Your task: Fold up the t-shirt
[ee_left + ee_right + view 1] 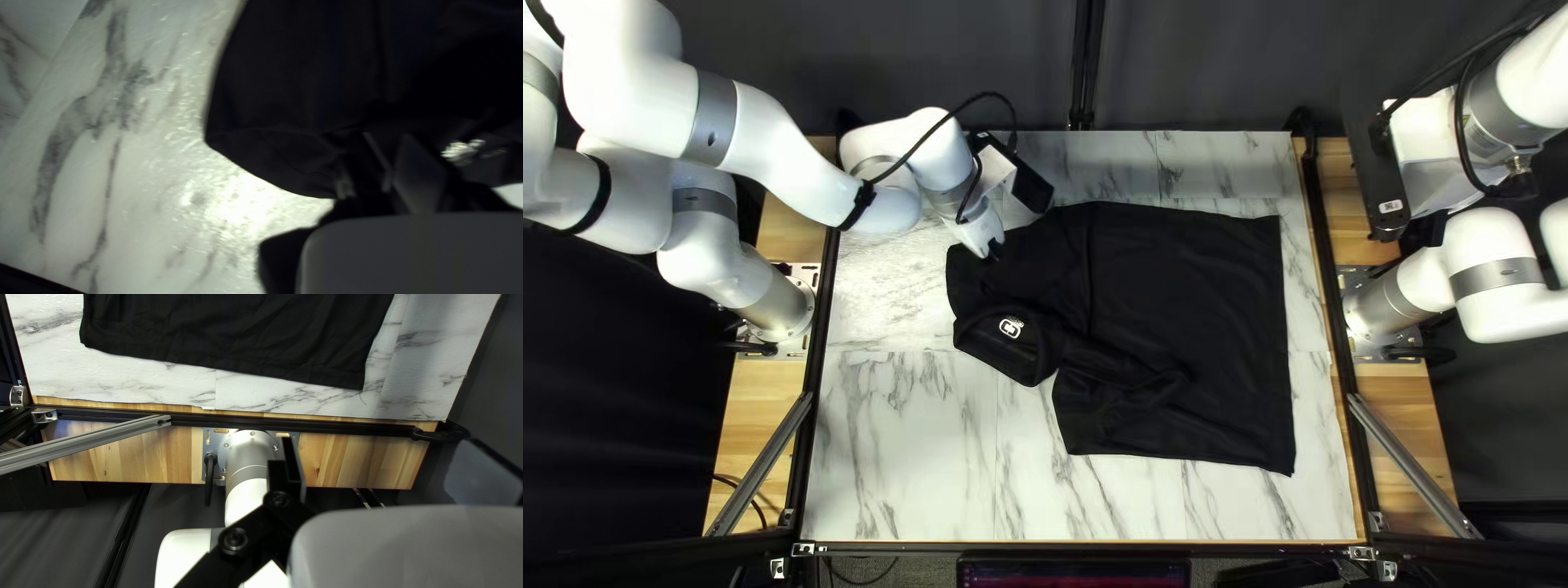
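Marble-patterned surface (904, 479), with wooden boards (1388, 408) along its left and right sides, carries the work; a dark curtain (1220, 65) hangs behind the far edge. Left gripper (997, 250): positioned at the far-left part of the black t-shirt (1198, 316), fingers close together and clamped on the cloth. Creases run into the grip. Adjacent section: collar (1035, 348), toward the near side, with a small white mark (1010, 328) inside. Near sleeve portion: gathered in folds. T-shirt body: spread flat across the middle and right of the surface, hem toward the right edge. Right gripper (1381, 163): raised beyond the surface's right edge, well apart from the t-shirt, fingers apart. Right arm base (1388, 299): mounted on the wood at that side, near a diagonal grey bar (1410, 463).
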Tool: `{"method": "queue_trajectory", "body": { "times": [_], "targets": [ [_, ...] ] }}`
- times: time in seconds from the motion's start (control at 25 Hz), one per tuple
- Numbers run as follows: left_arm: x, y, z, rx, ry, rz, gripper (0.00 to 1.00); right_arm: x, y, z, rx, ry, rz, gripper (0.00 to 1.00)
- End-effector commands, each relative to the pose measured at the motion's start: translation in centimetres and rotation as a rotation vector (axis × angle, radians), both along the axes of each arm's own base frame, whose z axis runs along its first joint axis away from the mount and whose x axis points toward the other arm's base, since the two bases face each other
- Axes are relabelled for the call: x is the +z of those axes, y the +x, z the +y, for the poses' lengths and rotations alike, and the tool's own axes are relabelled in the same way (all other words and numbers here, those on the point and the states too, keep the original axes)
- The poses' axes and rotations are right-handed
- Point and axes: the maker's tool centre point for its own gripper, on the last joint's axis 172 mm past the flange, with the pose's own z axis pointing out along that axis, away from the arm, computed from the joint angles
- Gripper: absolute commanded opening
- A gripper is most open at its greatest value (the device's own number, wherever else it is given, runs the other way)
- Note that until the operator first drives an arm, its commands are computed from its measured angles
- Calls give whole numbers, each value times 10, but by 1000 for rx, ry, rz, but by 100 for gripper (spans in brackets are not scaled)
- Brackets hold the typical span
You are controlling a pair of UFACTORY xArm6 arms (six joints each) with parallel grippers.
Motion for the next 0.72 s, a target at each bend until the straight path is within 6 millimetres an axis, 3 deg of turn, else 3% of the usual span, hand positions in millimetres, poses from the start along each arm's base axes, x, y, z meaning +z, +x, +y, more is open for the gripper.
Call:
{"method": "queue_trajectory", "body": {
  "times": [0.04,0.36,0.72],
  "targets": [
    [-18,-22,19,28,-8,1,100,0,0,0,0,0,0,100],
    [-42,-26,25,38,-35,-3,100,0,0,0,0,0,0,100],
    [-56,-29,20,38,-56,-16,100,0,0,0,0,0,0,100]
  ]
}}
